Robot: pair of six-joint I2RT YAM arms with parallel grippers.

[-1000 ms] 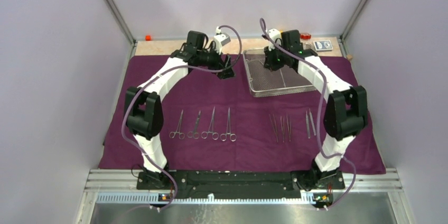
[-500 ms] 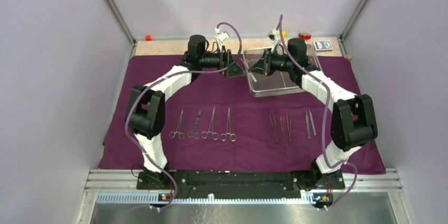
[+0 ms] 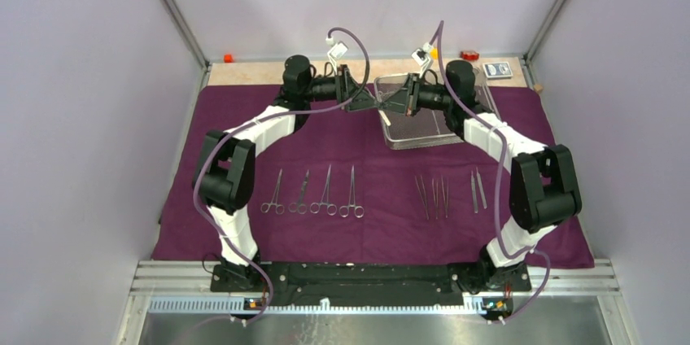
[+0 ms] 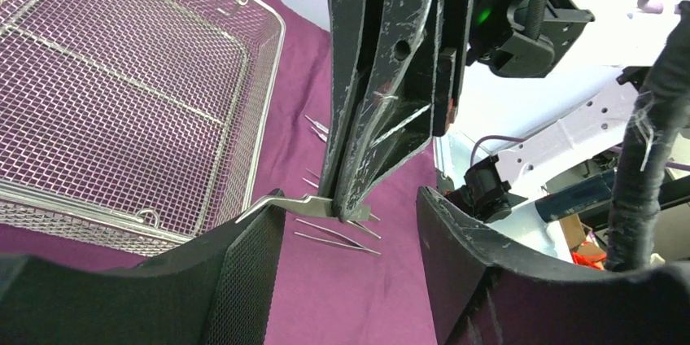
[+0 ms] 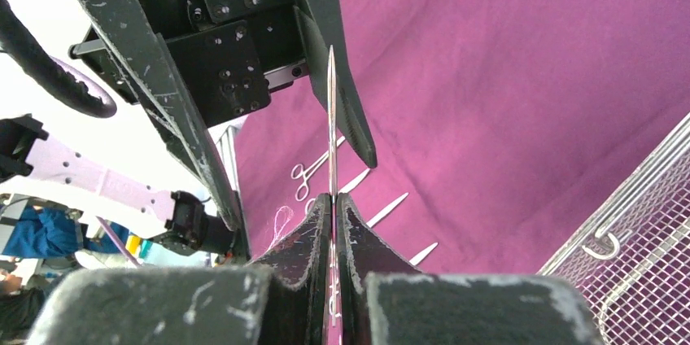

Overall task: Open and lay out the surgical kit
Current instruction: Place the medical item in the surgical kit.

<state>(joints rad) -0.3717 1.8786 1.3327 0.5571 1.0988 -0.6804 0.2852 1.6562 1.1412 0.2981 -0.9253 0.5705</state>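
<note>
The dark purple cloth (image 3: 374, 231) lies spread flat, with the wire-mesh steel tray (image 3: 431, 129) on its far right part. A row of ring-handled clamps (image 3: 313, 194) lies on the near left and a row of tweezers (image 3: 447, 194) on the near right. Above the tray's left edge the two grippers face each other. My right gripper (image 5: 334, 198) is shut on one bent steel tweezers (image 4: 305, 203), seen edge-on in the right wrist view (image 5: 331, 117). My left gripper (image 4: 348, 203) is open, its fingers (image 4: 244, 280) on either side of that tweezers, whose tip touches the left one.
A blue-white card packet (image 3: 498, 70) and a red block (image 3: 469, 55) sit on the bare table strip behind the cloth at the back right. An orange block (image 3: 229, 58) sits at the back left. Enclosure walls stand close on both sides.
The right gripper rose from the tray with the tweezers and turned toward the left gripper. The left gripper swung to meet it, and its jaws have narrowed around the tweezers.
</note>
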